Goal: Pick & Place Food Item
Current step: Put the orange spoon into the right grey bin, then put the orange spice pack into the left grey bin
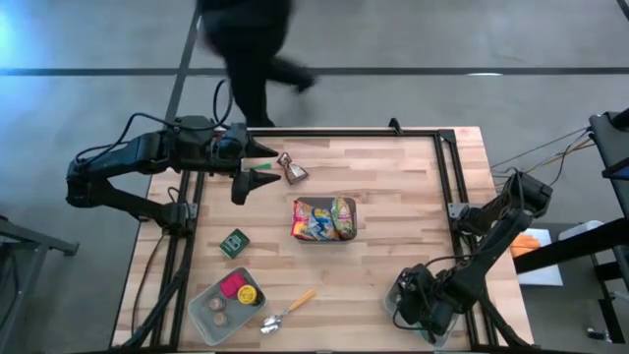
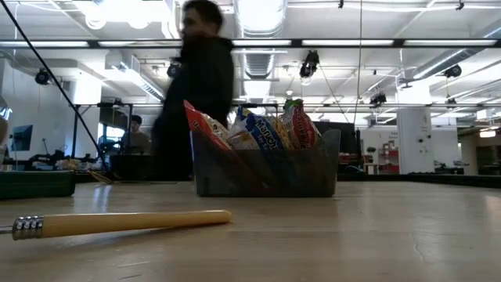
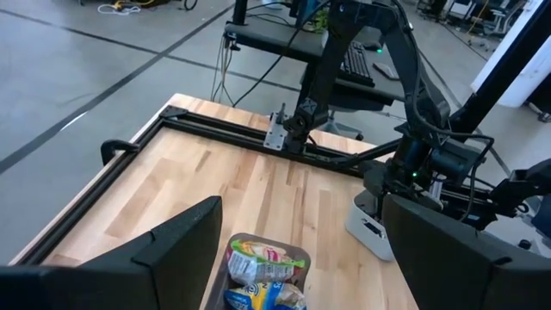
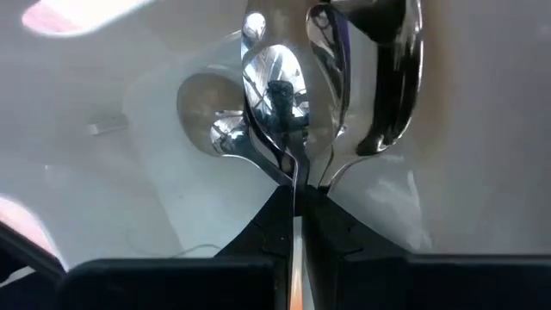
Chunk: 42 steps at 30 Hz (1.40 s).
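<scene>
Snack packets (image 1: 316, 220) stand in a dark bin (image 1: 350, 236) at the table's middle; they also show in the low view (image 2: 266, 129) and the left wrist view (image 3: 256, 267). My left gripper (image 1: 254, 182) hangs open above the table's far left part, with nothing between its fingers. My right gripper (image 1: 418, 307) points down into a white holder (image 1: 395, 293) at the near right corner. It is shut there among metal spoons (image 4: 379, 77). My right gripper comes from above, pointing down, and its two fingers (image 4: 267, 228) close on the thin metal neck (image 4: 291, 176) of a spoon, just below its bowl (image 4: 275, 73). The bowl points away from the fingers, into the white holder. Whether the bowl rests on the holder's floor, I cannot tell.
A grey tray (image 1: 201, 317) with small foods sits at the near left, a wooden-handled spoon (image 1: 290, 309) beside it and a green tin (image 1: 234, 242) behind it. A shiny wrapped item (image 1: 293, 172) lies near my left gripper. A person (image 1: 251, 49) walks past the far edge.
</scene>
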{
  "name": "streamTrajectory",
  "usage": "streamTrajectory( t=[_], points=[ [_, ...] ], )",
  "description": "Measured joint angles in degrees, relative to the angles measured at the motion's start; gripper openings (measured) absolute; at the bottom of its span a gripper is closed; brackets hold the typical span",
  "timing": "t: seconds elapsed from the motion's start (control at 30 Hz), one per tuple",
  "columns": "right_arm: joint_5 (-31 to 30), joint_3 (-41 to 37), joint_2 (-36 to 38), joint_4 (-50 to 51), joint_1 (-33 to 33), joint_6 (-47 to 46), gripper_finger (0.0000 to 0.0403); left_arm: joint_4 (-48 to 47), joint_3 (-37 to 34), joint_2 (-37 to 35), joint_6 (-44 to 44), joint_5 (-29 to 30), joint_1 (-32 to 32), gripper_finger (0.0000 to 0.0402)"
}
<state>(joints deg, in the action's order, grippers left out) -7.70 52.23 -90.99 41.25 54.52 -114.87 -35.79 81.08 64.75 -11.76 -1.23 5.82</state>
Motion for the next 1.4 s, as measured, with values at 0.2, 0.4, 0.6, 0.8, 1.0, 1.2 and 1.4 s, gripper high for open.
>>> streamTrajectory(
  t=[0.2,0.4,0.6,0.8,1.0,1.2,1.4],
  points=[
    [0.19,0.07,-0.99,0.11,-0.02,-2.36,0.0009,-0.23,0.0,0.0,-0.08,0.0,0.0,0.0324],
    [0.73,0.1,-0.38,-0.04,-0.04,-3.13,0.0058,-0.48,0.0,0.0,-0.09,0.0,0.0,0.0324],
    [1.03,1.02,-0.25,-0.13,-0.02,-2.85,0.0155,-0.51,0.0,0.05,-0.1,0.02,0.0,0.0324],
    [5.95,2.78,-0.25,0.04,-0.04,-3.61,0.0227,0.35,0.02,1.01,-0.04,0.16,0.77,0.0324],
    [5.61,7.5,-0.2,3.15,-0.04,-3.23,0.0254,-0.04,0.0,3.07,0.09,0.15,2.79,0.0324],
    [-0.6,16.92,-0.18,17.43,-0.04,-3.26,0.0256,-1.87,0.0,5.54,0.21,0.15,4.24,0.0324],
    [-11.4,28.96,-0.14,36.02,-0.04,-3.25,0.0256,-8.28,0.0,9.41,0.51,2.18,5.37,0.0324]
  ],
)
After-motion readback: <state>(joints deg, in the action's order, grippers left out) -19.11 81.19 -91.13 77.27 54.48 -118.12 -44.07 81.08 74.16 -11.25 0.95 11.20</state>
